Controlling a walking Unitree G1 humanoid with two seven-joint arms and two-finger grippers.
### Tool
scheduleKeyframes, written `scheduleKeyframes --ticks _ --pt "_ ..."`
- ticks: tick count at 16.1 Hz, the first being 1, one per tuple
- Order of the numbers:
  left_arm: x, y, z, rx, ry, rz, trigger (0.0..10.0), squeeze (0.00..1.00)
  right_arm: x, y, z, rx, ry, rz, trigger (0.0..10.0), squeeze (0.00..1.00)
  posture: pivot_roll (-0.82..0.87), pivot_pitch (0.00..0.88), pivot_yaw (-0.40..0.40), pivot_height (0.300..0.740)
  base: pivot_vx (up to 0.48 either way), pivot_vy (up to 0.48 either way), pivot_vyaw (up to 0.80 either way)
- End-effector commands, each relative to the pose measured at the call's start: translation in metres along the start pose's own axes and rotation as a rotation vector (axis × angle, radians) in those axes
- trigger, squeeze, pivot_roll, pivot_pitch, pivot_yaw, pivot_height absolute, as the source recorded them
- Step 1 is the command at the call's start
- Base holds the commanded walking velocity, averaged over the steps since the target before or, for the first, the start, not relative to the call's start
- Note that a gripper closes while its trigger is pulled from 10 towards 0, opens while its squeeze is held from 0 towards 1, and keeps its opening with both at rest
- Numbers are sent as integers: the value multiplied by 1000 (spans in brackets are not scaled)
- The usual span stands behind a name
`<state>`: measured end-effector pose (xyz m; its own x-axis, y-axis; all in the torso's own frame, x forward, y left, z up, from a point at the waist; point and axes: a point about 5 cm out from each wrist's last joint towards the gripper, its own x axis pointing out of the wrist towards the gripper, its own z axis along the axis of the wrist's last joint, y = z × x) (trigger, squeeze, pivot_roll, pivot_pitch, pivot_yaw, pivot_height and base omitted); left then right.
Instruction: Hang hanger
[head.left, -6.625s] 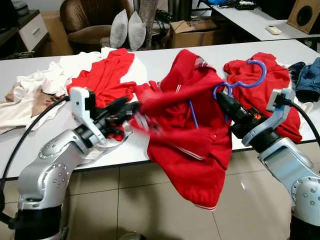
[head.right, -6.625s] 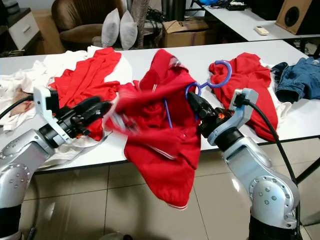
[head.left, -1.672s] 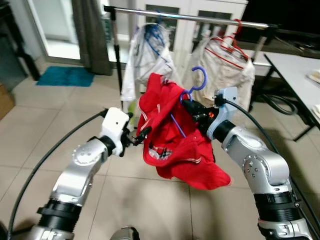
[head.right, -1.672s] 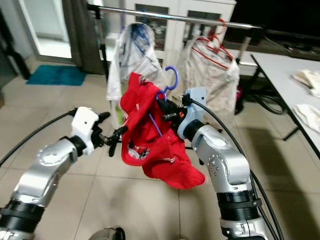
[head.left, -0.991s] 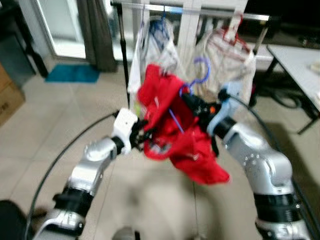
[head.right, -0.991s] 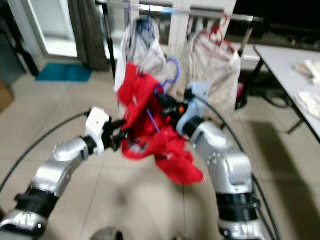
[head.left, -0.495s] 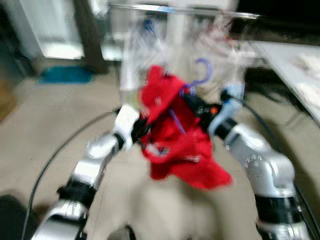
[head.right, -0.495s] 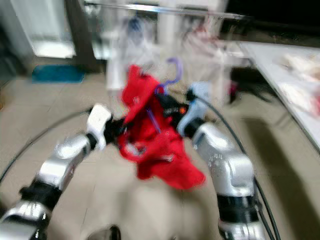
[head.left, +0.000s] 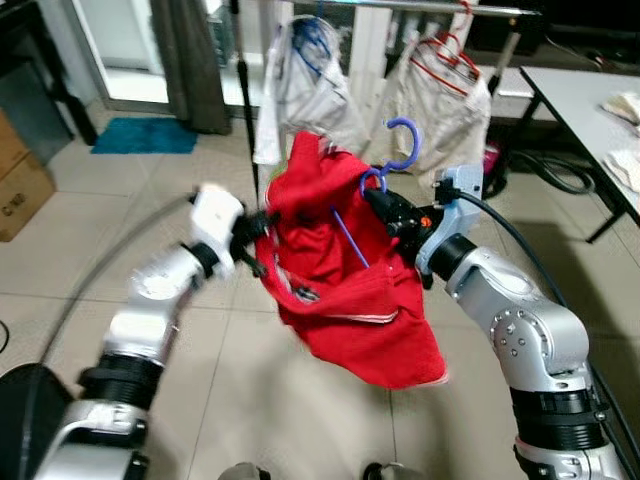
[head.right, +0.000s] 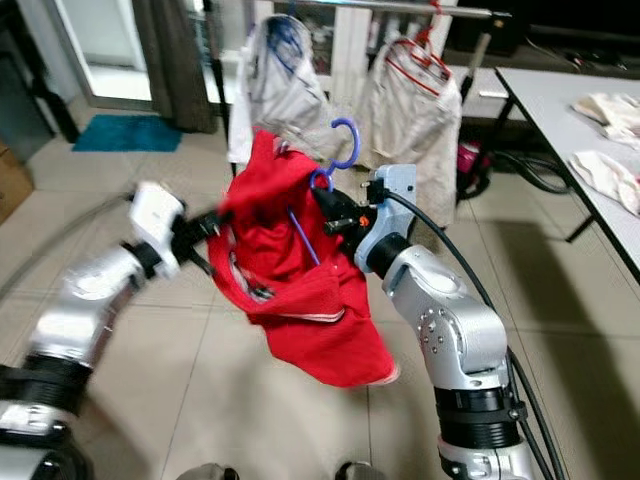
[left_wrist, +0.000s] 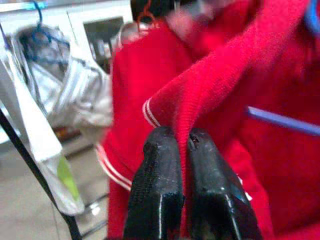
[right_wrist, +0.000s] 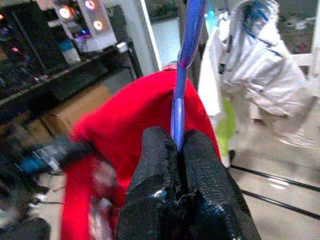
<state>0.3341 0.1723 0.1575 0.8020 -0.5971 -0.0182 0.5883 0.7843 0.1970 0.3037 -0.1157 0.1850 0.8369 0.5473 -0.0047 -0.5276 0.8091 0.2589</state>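
A room of a home is shown, used for laundry. The floor (head.left: 60, 270) is covered with large beige tiles. At 12 o'clock a metal clothes rail (head.left: 480, 10) is seen, on which pale garments (head.left: 440, 100) are hung on hangers. At 10 o'clock a dark curtain (head.left: 190, 60) and a blue mat (head.left: 145, 135) are placed by a glass door. At 2 o'clock a white table (head.left: 590, 100) with folded cloths (head.left: 625, 165) is seen, and at 9 o'clock a cardboard box (head.left: 20, 185).
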Motion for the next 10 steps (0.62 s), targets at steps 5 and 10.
scheduleKeyframes --ticks 5,10 --pt "-20 14 33 20 -43 -39 0 0 -6 1 -7 -141 77 32 7961 0 -89 36 -12 740 0 0 0" --pt "-21 46 69 170 39 52 0 0 -15 8 -13 -321 165 133 0 0 -102 28 -6 740 0 0 0"
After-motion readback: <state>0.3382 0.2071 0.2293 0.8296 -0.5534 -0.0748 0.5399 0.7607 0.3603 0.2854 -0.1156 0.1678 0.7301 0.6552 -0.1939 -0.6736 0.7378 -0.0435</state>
